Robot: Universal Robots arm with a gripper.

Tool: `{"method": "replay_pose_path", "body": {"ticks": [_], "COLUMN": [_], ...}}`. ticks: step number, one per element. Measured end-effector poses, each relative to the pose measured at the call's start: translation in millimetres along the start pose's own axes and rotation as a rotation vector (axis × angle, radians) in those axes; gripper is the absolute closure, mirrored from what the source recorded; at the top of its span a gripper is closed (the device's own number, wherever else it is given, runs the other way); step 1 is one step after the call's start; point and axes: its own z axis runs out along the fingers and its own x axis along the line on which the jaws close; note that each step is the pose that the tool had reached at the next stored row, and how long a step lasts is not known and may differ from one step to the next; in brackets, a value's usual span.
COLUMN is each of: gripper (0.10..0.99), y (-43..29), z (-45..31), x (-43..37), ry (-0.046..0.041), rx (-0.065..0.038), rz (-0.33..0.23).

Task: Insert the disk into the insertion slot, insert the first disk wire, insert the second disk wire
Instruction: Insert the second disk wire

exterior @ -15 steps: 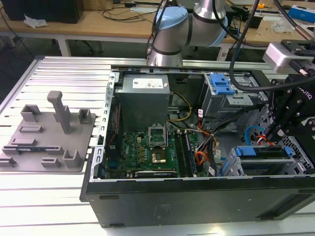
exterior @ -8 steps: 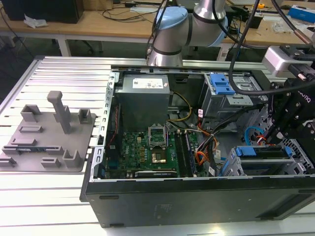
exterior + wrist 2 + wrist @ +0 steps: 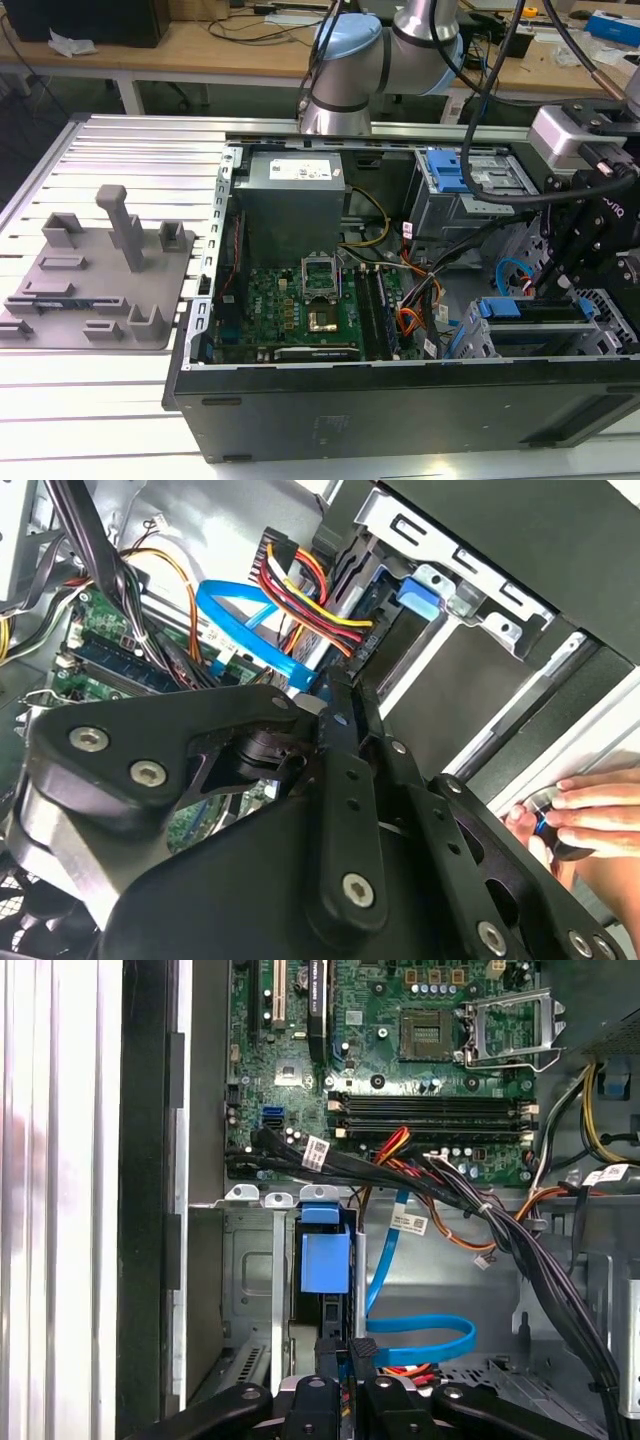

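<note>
The disk (image 3: 530, 309), edged by its blue frame (image 3: 325, 1258), sits inside the insertion slot (image 3: 608, 335), a small grey cage at the case's front corner on the exterior view's right. My gripper (image 3: 552, 288) hangs over the disk's rear end. In both wrist views the fingers stand close together around the black plug of a blue disk wire (image 3: 420, 1345), right at the disk's back edge (image 3: 420, 592). A bundle of red, yellow and black wires (image 3: 310, 590) runs to the same end of the disk.
The motherboard (image 3: 300, 310), the grey power supply (image 3: 290, 200) and a larger bay with a blue latch (image 3: 470, 175) fill the open case. Black cable bundles (image 3: 500, 1230) cross beside the cage. A person's hand (image 3: 590, 810) rests at the case edge. A grey fixture (image 3: 100, 270) lies outside.
</note>
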Motion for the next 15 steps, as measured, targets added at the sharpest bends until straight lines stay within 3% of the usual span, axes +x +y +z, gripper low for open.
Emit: {"method": "replay_pose_path", "body": {"ticks": [15], "gripper": [0.925], "y": [-2.3], "z": [5.1], "x": [-1.6], "ry": [-0.0001], "rx": [-0.001], "rz": [0.000]}}
